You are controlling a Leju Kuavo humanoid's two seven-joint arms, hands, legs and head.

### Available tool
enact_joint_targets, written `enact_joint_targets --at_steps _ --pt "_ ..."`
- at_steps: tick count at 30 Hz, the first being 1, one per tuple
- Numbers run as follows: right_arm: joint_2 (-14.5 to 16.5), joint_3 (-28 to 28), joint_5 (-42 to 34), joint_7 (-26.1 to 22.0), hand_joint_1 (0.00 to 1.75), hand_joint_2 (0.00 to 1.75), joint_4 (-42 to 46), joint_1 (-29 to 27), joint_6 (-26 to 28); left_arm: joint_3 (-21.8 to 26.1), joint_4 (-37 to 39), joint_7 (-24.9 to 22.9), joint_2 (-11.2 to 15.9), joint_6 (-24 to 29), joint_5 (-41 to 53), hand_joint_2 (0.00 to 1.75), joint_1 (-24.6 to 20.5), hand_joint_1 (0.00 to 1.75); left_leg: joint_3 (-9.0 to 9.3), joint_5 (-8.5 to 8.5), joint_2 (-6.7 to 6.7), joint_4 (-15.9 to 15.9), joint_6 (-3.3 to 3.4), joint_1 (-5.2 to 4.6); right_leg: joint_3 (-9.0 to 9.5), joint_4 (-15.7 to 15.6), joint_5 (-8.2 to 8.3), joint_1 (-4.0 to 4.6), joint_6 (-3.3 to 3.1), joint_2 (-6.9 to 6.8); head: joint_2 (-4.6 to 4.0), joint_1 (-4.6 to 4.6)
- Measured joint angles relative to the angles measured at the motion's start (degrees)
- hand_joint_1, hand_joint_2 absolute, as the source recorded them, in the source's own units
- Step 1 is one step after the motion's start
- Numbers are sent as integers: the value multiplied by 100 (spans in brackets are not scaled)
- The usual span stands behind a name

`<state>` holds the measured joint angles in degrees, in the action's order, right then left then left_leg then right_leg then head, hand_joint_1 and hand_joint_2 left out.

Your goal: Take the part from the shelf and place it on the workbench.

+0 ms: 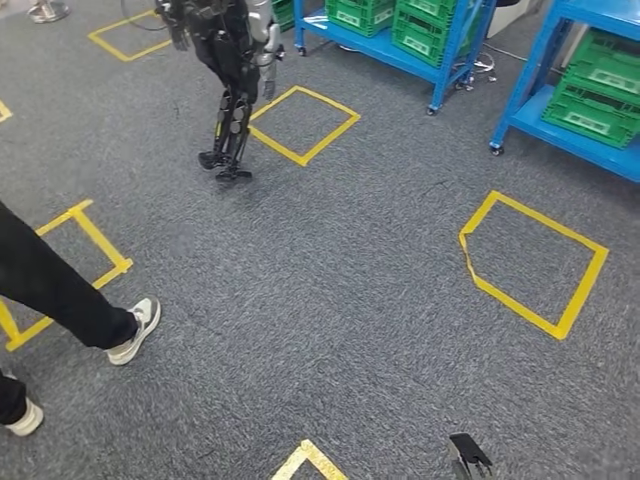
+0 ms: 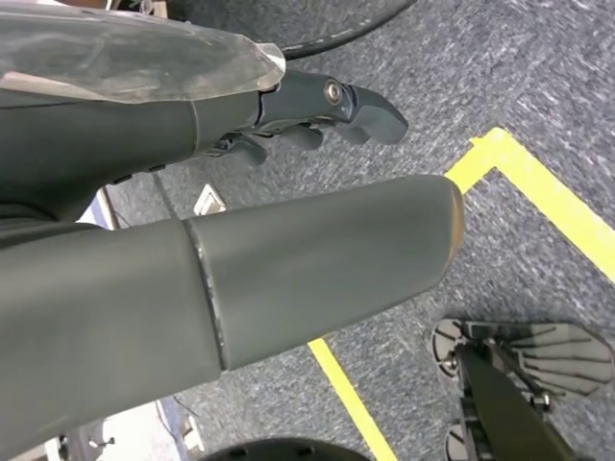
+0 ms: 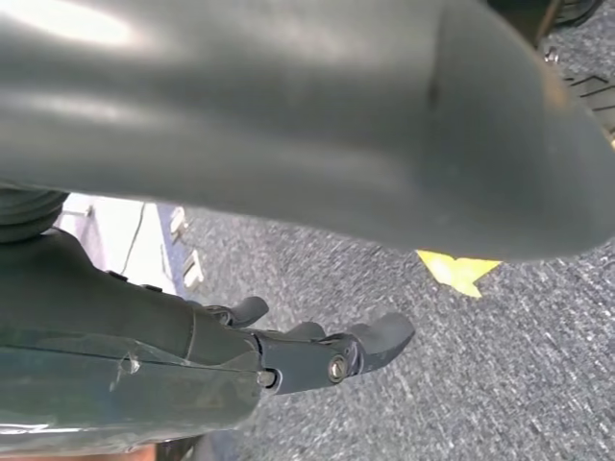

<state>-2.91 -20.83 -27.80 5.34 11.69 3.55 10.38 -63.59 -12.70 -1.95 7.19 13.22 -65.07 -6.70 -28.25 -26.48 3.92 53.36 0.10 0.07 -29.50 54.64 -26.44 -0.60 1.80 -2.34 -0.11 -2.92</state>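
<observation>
Grey carpet floor [image 1: 340, 300], yellow tape squares [image 1: 532, 262]. Blue metal shelves [image 1: 528, 100] holding green plastic crates [image 1: 596, 100]. Left hand [image 2: 319, 115], right hand [image 3: 319, 351]: fingers extended apart, holding nothing.

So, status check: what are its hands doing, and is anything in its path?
Left hand, right hand hold nothing. Blue shelves ahead. Another robot, person's leg nearby.

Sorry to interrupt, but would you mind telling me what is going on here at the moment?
The robot is out on the grey carpet with nothing in either hand. Its left hand and right hand both hang over the floor, fingers apart and holding no part. Blue shelves with green crates stand ahead to the right, not yet reached. Another robot stands farther off, and a person's leg and shoe cross on the left among yellow tape squares.
</observation>
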Motion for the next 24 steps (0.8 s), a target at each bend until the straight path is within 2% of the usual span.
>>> enact_joint_targets --at_steps 2,3,4,6,7,8,9,10,12,13,14,15,16,17,18,19,20,22,23,24 --pt "0 0 0 7 0 0 0 -9 0 -4 0 -2 1 0 1 0 -10 0 6 -25 34 16 -54 16 -18 -8 23 -4 -78 95 0 53" --pt "0 0 0 10 0 0 0 -12 1 -7 0 -2 0 0 3 0 -11 0 -29 -106 -22 112 -86 27 -25 -18 41 -10 -115 135 0 73" --pt "0 0 0 11 0 0 0 -9 1 -8 0 -2 -1 0 8 0 -11 0 -119 -255 -109 326 -114 37 -31 -30 60 -21 -148 169 0 98" --pt "0 0 -4 12 0 0 0 2 2 -11 0 -2 -1 0 21 0 -4 0 -483 -684 -293 1118 -149 46 -61 -32 83 -27 -189 244 0 166" --pt "0 0 -6 13 0 0 -1 5 2 -13 0 -2 -1 0 25 0 2 0 -677 -845 -328 1522 -155 47 -74 -31 89 -24 -198 288 0 190" --pt "0 0 -8 13 0 0 -1 4 3 -15 0 -2 1 0 26 0 10 0 -802 -901 -343 1774 -151 47 -81 -31 92 -21 -203 341 0 202" --pt "0 0 -9 13 0 0 -2 1 3 -17 0 -3 1 0 26 0 17 0 -816 -832 -350 1783 -139 46 -80 -30 94 -18 -203 398 0 209" --pt "0 0 -9 13 0 0 -2 0 4 -19 0 -3 1 0 27 0 21 0 -721 -660 -364 1560 -115 46 -72 -30 95 -16 -202 456 0 216" --pt "2 0 -9 13 0 0 -2 4 4 -19 0 -2 10 0 28 0 23 0 -335 -226 -496 705 -40 37 -57 -27 97 -7 -191 562 0 229" --pt "4 0 -9 12 0 0 -2 8 3 -20 0 -2 17 0 30 0 17 0 -175 -86 -567 342 -9 30 -60 -22 97 0 -174 612 0 234" --pt "6 0 -9 12 0 0 -2 11 3 -21 0 -2 22 0 32 0 11 0 -80 -16 -621 114 14 19 -70 -20 100 2 -148 653 0 236" --pt "8 0 -9 12 0 0 -2 11 3 -22 0 -2 26 0 34 0 4 0 -50 -9 -640 27 29 7 -83 -20 106 0 -115 689 0 239" --pt "7 0 -9 12 0 0 -2 7 4 -23 0 -2 25 0 36 0 -5 0 -47 -2 -600 11 40 4 -95 -29 116 -4 -78 730 0 239" --pt "5 0 -9 12 0 0 -3 2 5 -24 0 -2 21 0 37 0 -11 0 -38 14 -558 -15 61 15 -100 -25 113 -10 -46 736 0 238" --pt "4 -1 -9 12 0 0 -4 -3 7 -25 0 -2 17 0 38 0 -13 0 -23 32 -513 -46 88 27 -122 37 66 -6 -16 680 0 228" --pt "3 -1 -9 12 0 0 -5 -5 7 -25 0 -2 13 0 39 0 -11 0 -11 49 -464 -78 118 42 -193 211 -53 1 10 587 0 202" --pt "2 -1 -9 12 0 0 -7 -5 7 -25 0 -2 9 0 40 0 -6 0 0 60 -412 -102 141 50 -314 513 -237 2 31 472 0 170" --pt "1 0 -9 12 0 0 -7 -5 7 -26 0 -2 9 0 43 0 5 0 1 55 -314 -105 168 37 -677 1340 -650 -2 72 324 0 106" --pt "0 0 -9 13 0 0 -7 -9 7 -28 0 -2 9 0 46 0 7 0 3 51 -269 -103 170 32 -804 1632 -750 -10 90 302 0 88" --pt "0 0 -14 13 0 0 -7 -14 7 -31 0 -2 8 0 51 0 6 0 7 45 -226 -101 167 31 -835 1719 -737 -20 104 287 0 73"
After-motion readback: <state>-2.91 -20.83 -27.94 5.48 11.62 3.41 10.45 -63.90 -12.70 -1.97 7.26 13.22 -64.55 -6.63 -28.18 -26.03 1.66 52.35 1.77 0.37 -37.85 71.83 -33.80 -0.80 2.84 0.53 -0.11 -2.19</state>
